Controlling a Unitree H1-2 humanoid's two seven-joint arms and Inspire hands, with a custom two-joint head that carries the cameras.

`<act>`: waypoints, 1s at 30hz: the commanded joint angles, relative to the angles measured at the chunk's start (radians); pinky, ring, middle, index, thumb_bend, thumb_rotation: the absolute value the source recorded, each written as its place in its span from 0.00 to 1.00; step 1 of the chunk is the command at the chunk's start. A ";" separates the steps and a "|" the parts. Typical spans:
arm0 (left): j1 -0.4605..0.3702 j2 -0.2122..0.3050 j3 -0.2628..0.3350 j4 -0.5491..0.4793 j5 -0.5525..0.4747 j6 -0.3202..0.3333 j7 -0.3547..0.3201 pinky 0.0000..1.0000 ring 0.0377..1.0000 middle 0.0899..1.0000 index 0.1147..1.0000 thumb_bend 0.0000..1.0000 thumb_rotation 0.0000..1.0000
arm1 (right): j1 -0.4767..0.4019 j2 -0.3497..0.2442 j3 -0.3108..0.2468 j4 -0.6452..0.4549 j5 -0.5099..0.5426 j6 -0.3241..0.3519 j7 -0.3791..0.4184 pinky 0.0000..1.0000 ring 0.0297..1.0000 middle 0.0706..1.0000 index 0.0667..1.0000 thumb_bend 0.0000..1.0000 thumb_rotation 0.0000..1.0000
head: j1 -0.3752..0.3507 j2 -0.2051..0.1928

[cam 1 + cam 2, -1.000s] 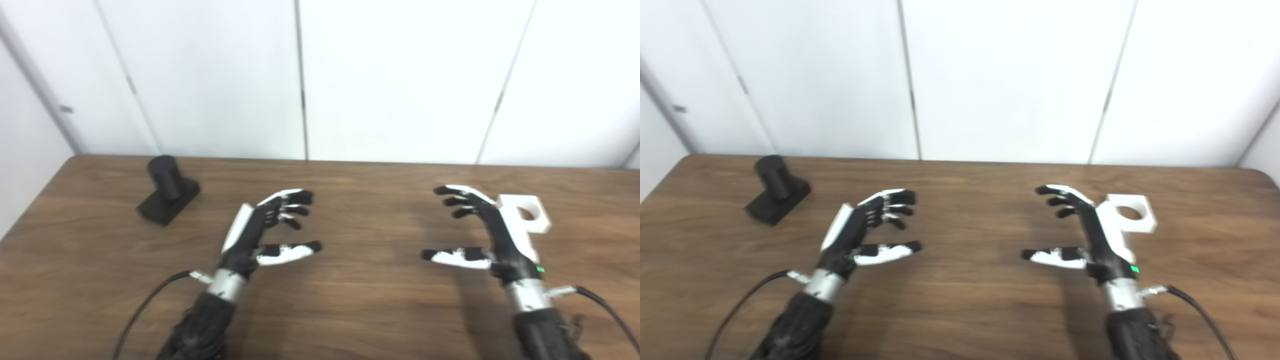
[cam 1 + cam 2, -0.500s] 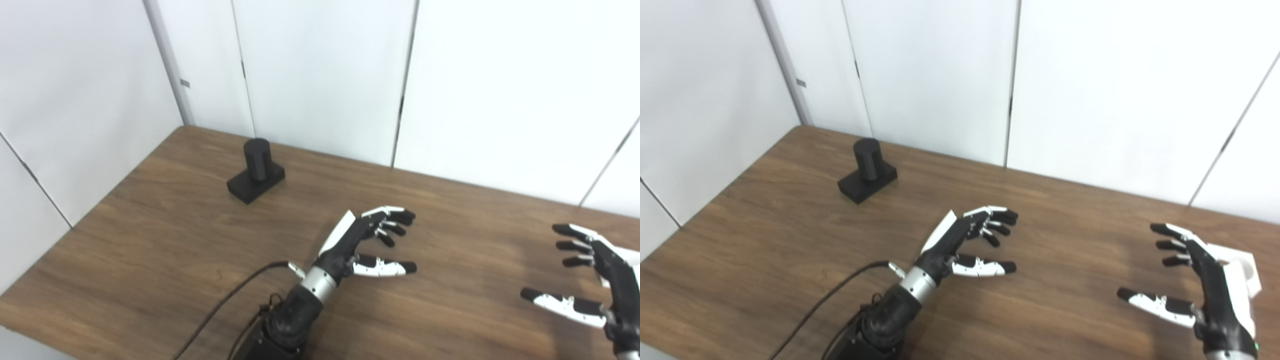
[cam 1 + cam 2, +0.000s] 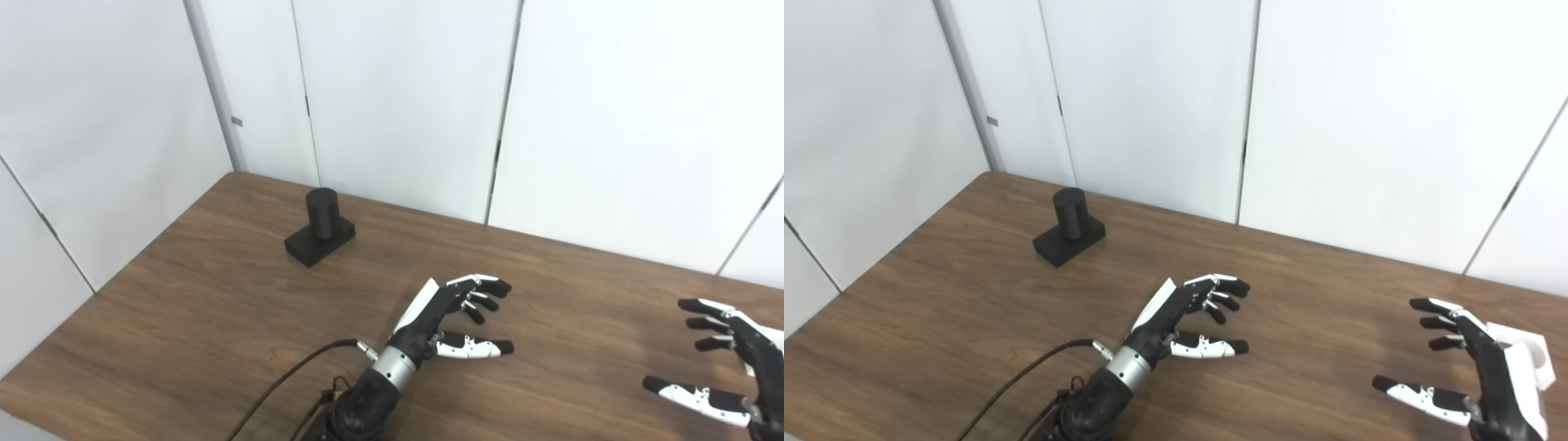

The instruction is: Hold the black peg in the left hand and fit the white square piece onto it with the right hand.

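Note:
The black peg (image 3: 321,225), a round post on a flat square base, stands upright at the far left of the brown table (image 3: 202,294). My left hand (image 3: 450,312) hovers open over the table's middle, well to the right of and nearer than the peg, holding nothing. My right hand (image 3: 1473,364) is open at the lower right edge, fingers spread. The white square piece (image 3: 1528,358) with a round hole lies on the table just behind that hand, mostly hidden by it; only a bit of it shows at the right edge of the left eye view.
White wall panels (image 3: 398,104) rise behind the table's far edge and along its left side. A black cable (image 3: 288,386) trails from my left wrist toward the near table edge.
The camera has turned left and tilted, so the whole picture has shifted right and slightly down. Both hands stay open with the same pose; neither the peg nor the white piece has moved.

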 commanded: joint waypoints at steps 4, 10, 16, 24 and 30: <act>-0.055 0.015 0.011 -0.066 -0.002 -0.005 0.011 0.55 0.67 0.71 0.68 0.77 0.14 | -0.024 0.002 -0.009 -0.047 -0.011 0.004 -0.011 0.56 0.68 0.72 0.66 0.66 0.00 | -0.002 0.001; -0.066 0.044 0.043 -0.110 0.020 0.007 0.030 0.58 0.68 0.70 0.66 0.77 0.13 | -0.024 0.004 -0.011 -0.061 -0.015 0.023 -0.003 0.54 0.68 0.72 0.66 0.66 0.00 | -0.002 0.001; -0.081 0.093 0.066 -0.175 0.054 0.079 0.023 0.53 0.64 0.68 0.64 0.77 0.14 | -0.025 0.004 -0.014 -0.064 -0.008 0.023 0.002 0.54 0.67 0.72 0.65 0.66 0.00 | -0.001 0.003; -0.099 0.141 0.083 -0.217 0.063 0.123 0.018 0.53 0.64 0.66 0.62 0.77 0.10 | -0.025 0.005 -0.015 -0.070 -0.013 0.029 0.003 0.53 0.66 0.71 0.65 0.67 0.00 | 0.002 0.002; -0.124 0.176 0.108 -0.247 0.053 0.170 0.014 0.56 0.67 0.69 0.64 0.79 0.06 | -0.026 0.001 -0.017 -0.079 -0.009 0.035 0.006 0.52 0.65 0.71 0.65 0.67 0.00 | 0.003 0.000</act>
